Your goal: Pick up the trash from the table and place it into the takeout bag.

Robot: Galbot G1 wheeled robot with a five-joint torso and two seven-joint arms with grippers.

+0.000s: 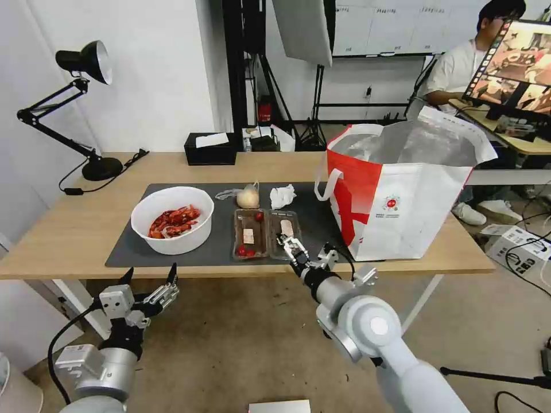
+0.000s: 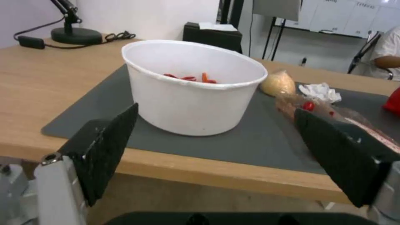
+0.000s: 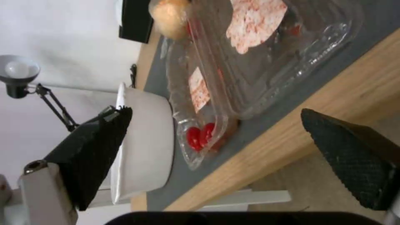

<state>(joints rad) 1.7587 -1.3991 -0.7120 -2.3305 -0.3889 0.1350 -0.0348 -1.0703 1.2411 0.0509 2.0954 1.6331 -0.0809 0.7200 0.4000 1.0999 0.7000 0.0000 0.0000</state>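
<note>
**Operator:** Nearest me, my left gripper [image 1: 150, 276] hangs above and just off the front edge of the long light-wood table [image 1: 69, 229], fingers spread and empty, facing the white round bowl of red crayfish shells [image 1: 172, 219]. My right gripper [image 1: 293, 248] is at the table's near edge, fingers wide apart with nothing between them, just before the right-hand clear plastic tray with scraps [image 1: 285, 226]; the second clear plastic tray with red bits [image 1: 249, 233] sits beside it on the dark grey rectangular mat [image 1: 132, 244].

**Supervisor:** Risks?

**Operator:** I judge the tray thin and slippery; a pinch on its rim could buckle it and spill scraps, or nudge its neighbour. Farther back lie the beige bun in clear plastic [image 1: 248, 197] and the crumpled white tissue [image 1: 282, 195], and to the right stands the boxy white takeout bag with a red side panel [image 1: 402, 198], mouth open, handles slack.

**Supervisor:** Any writing?

**Operator:** A small round red logo [image 1: 392, 202] with text under it, too small to read.
</note>
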